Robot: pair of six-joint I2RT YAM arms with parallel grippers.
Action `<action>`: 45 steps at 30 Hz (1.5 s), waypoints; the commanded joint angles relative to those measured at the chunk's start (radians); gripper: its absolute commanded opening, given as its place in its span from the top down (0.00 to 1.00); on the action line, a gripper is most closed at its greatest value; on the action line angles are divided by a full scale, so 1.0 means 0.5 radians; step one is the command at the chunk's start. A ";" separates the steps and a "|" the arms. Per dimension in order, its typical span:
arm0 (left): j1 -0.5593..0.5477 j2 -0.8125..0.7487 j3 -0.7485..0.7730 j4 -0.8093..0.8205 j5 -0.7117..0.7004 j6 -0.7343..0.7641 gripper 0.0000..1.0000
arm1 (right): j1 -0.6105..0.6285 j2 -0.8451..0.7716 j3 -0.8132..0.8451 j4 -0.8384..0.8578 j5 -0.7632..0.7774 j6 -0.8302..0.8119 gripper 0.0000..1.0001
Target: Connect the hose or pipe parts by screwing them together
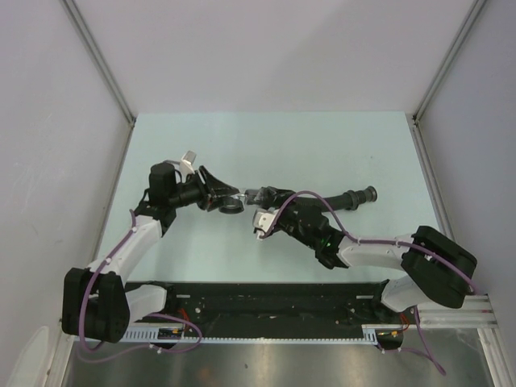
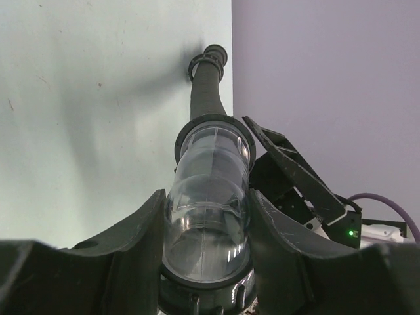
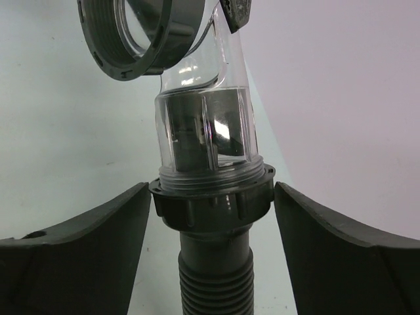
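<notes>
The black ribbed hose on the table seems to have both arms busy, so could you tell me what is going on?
The left gripper clamps a clear elbow fitting. The black ribbed hose meets that fitting at its dark collar. The right gripper straddles the collar closely, but whether it grips it is unclear. The hose's far end lies on the table. The parts look joined, though tightness cannot be judged.

Ribbed hose (image 3: 216, 282) beyond bottom edge.
</notes>
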State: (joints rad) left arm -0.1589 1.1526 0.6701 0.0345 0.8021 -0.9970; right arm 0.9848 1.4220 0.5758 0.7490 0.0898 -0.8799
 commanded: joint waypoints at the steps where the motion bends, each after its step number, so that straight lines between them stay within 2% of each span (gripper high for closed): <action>1: 0.020 -0.020 0.077 0.069 0.135 -0.162 1.00 | -0.034 0.037 0.011 0.235 -0.017 0.020 0.26; 2: 0.020 -0.023 0.092 0.072 0.142 -0.166 1.00 | -0.049 0.040 0.014 0.244 -0.032 0.035 0.40; 5: 0.020 -0.029 0.126 0.075 0.160 -0.163 1.00 | -0.101 0.022 0.011 0.254 -0.115 0.103 0.61; 7: 0.017 -0.029 0.136 0.081 0.191 -0.096 1.00 | -0.147 -0.024 0.048 0.202 -0.158 0.158 0.67; 8: 0.014 -0.026 0.151 0.081 0.203 -0.032 1.00 | -0.162 -0.052 0.072 0.077 -0.283 0.180 0.70; 10: 0.008 -0.026 0.157 0.087 0.215 0.149 1.00 | -0.217 -0.122 0.158 -0.083 -0.394 0.284 0.73; 14: -0.014 0.011 0.157 0.115 0.276 0.361 1.00 | -0.307 -0.184 0.253 -0.457 -0.835 0.483 0.78; 16: -0.032 0.054 0.166 0.115 0.338 0.551 1.00 | -0.353 -0.178 0.336 -0.601 -0.977 0.572 0.79; 20: -0.090 0.045 0.157 0.133 0.314 0.831 1.00 | -0.539 -0.077 0.535 -1.033 -1.470 0.704 0.81; 25: -0.231 -0.026 0.191 0.146 0.258 1.122 1.00 | -0.730 0.043 0.692 -1.161 -1.931 0.934 0.81; 31: -0.381 -0.148 0.133 0.241 0.243 1.453 1.00 | -0.942 0.196 0.760 -0.952 -2.434 1.458 0.84; 34: -0.425 -0.274 0.056 0.308 0.185 1.629 1.00 | -1.000 0.291 0.760 -0.741 -2.713 1.686 0.89; 39: -0.431 -0.323 -0.012 0.333 0.181 1.800 1.00 | -1.034 0.399 0.760 -0.452 -2.836 2.035 0.87; 42: -0.474 -0.375 -0.061 0.339 0.139 1.963 1.00 | -1.071 0.503 0.763 -0.115 -2.925 2.455 0.83; 45: -0.495 -0.418 -0.101 0.345 0.056 1.988 1.00 | -1.110 0.626 0.760 0.305 -2.971 2.915 0.82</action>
State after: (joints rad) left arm -0.3637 0.9836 0.6521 0.1574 0.8406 -0.1642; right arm 0.4492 1.6798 0.9092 0.5819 -1.3605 0.1566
